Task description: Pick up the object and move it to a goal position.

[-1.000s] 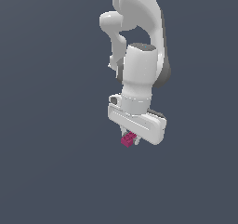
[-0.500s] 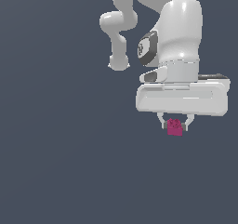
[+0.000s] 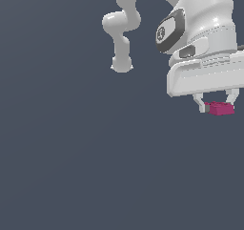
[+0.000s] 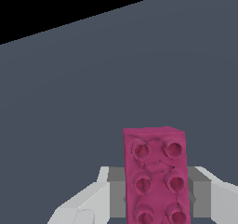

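— Magenta-pink and studded, is that the block I'm after, and where is it?

— Yes. Going left to right in the exterior view, you pass the arm's base and shoulder first, then the white hand, and the block point(image 3: 221, 109) sits right under the gripper point(image 3: 217, 102), clamped between its two fingers.

— So the pincer has it?

— It is clenched on the block; the wrist view shows the block point(image 4: 155, 174) with six studs in two rows, held across its narrow sides by the fingers point(image 4: 88, 204).

— How will it handle?

— You can expect it light, rigid and smooth like hard plastic, so squeeze the flat side walls near the middle. It may slip if you swing fast.
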You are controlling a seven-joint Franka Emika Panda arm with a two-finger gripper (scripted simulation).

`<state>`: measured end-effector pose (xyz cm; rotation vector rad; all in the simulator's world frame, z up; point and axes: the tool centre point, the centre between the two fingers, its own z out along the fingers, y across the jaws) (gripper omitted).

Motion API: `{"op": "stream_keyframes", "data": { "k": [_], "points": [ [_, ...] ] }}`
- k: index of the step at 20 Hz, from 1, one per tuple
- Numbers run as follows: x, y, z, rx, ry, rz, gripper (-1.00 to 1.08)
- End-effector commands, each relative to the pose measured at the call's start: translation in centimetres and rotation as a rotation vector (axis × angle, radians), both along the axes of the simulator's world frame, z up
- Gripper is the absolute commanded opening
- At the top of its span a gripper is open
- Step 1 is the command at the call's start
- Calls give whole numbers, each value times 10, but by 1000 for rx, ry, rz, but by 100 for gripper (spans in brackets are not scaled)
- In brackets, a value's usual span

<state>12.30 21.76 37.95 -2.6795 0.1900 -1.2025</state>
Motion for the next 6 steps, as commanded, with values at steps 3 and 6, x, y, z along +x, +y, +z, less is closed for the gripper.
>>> {"op": "stream_keyframes", "data": {
  "k": [3, 6],
  "points": [
    [-3, 4, 4, -7, -11, 15, -100],
    [-1, 1, 1, -4, -4, 6, -100]
  ]
}}
